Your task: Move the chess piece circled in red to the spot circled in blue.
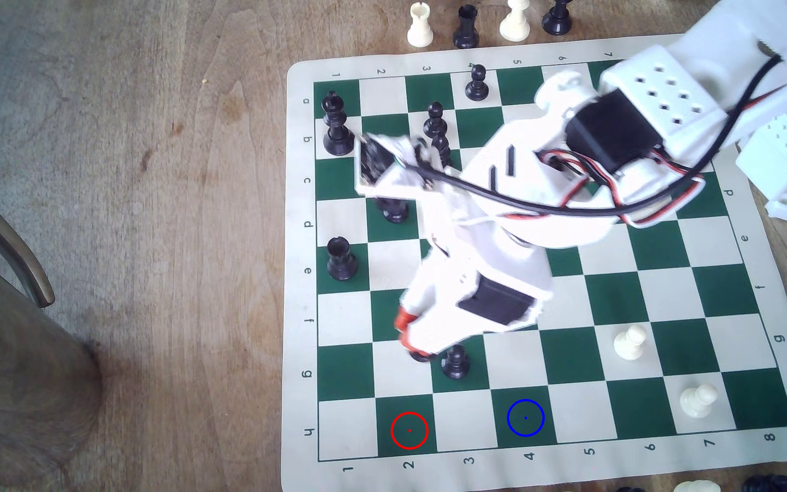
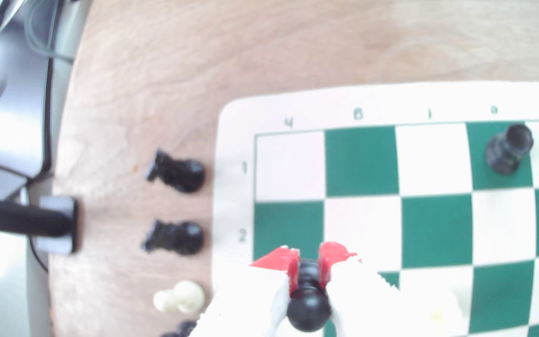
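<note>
Black and glossy, the pawn (image 2: pixel 308 299) sits pinched between the tool's (image 2: pixel 308 269) red fingertips (image 2: pixel 328 262), which are closed on its neck, in the wrist view. In the exterior view the tool (image 1: pixel 413 343) hangs over the g-row, just beside a standing black pawn (image 1: pixel 454 362) at its three o'clock; whether the carried piece is clear of the board (image 1: pixel 571 303) cannot be told. The red ring (image 1: pixel 409 430) marks a bare green square at the tool's six o'clock. The blue-ringed square (image 1: pixel 525 417) lies toward four o'clock from the tool, near but past that standing pawn. Judging from this, the carry should swing toward four o'clock, high enough to clear the neighbour.
</note>
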Robot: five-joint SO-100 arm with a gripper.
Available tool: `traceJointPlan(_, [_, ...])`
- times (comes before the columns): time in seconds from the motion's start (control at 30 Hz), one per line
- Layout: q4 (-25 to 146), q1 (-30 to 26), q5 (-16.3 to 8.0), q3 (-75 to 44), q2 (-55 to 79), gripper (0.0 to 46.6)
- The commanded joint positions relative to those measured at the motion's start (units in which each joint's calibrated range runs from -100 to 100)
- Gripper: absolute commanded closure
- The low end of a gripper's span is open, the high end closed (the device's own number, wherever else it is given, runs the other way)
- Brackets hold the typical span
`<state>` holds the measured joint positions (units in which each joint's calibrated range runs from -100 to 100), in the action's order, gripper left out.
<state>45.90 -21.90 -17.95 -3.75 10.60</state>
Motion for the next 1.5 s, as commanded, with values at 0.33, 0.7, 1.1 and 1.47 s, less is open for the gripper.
traceJointPlan(0.33, [-6.83, -5.75, -0.29, 23.70, -14.33, 46.4])
traceJointPlan(0.7, [-9.78, -8.95, -0.29, 22.34, -7.88, 46.4])
traceJointPlan(1.1, [-12.81, -8.02, -0.20, 22.34, -5.85, 46.4])
traceJointPlan(1.47, [-14.53, -8.33, -0.15, 22.25, -3.04, 46.4])
